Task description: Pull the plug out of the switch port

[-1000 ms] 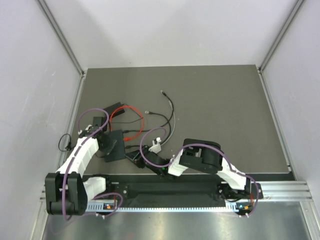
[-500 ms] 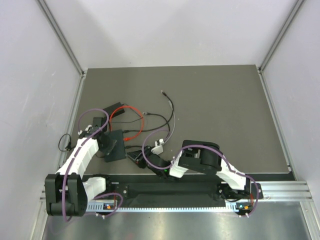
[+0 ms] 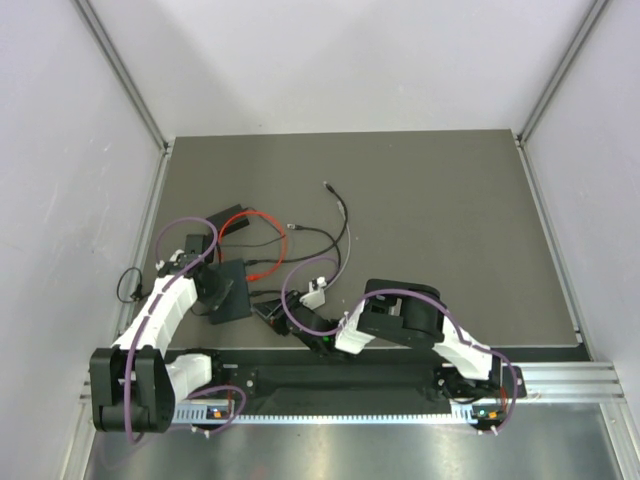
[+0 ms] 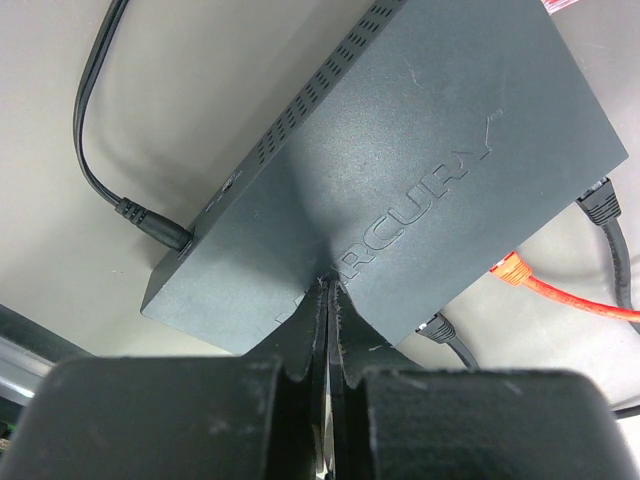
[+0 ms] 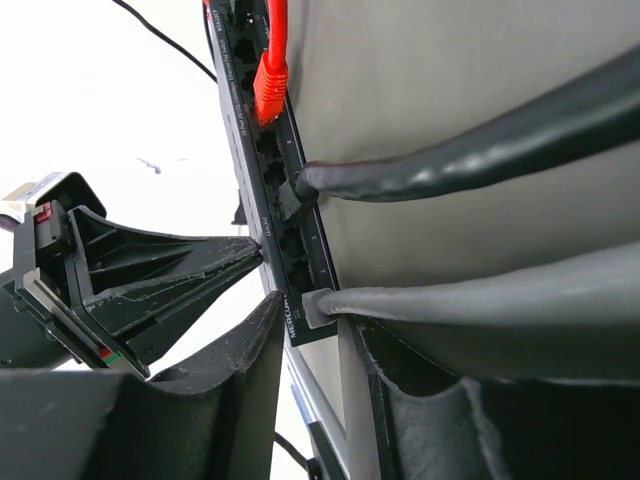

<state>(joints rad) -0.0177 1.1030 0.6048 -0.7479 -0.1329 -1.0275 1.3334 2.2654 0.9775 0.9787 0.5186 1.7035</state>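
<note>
1. The switch (image 3: 232, 292) lies flat on the table (image 3: 430, 220) at its near left, just ahead of the left arm's base. Its long axis runs roughly near to far, slightly slanted.
2. Its socket edge faces right, toward the right arm. The opposite long edge is slotted with vents and takes a round black power lead (image 4: 150, 222).
3. It is a thin rectangular box of matt dark grey plastic, with lettering moulded into the lid.
4. The left gripper (image 4: 328, 288) has its fingers pressed together, with the tips over the lettering, midway across the lid.
5. Four leads sit in the sockets: a red plug (image 5: 268, 85), a dark plug (image 5: 298, 186) on each side of it, and the plug (image 5: 318, 303) at the end port.
6. The right gripper (image 5: 312, 318) has its ribbed black fingers slightly apart, one on either side of that end plug. Whether they pinch it cannot be told.
7. A small black adapter (image 3: 228, 214) lies farther back, with a red cable (image 3: 268, 240) looped beside it.
</note>
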